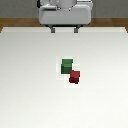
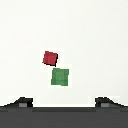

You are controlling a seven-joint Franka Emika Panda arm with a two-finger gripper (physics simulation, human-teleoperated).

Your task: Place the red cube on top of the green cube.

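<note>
A small dark-red cube rests on the white table, touching or nearly touching a corner of the dark-green cube. The red one lies nearer the camera and toward the exterior view's right of the green one. My gripper hangs high above the table's far side, well away from both cubes. In the wrist view the red cube and green cube sit side by side far below the gripper. Its fingertips stand wide apart with nothing between them, so it is open.
A brown floor strip shows beyond the table's far edge. The grey hand body fills the upper middle of the exterior view.
</note>
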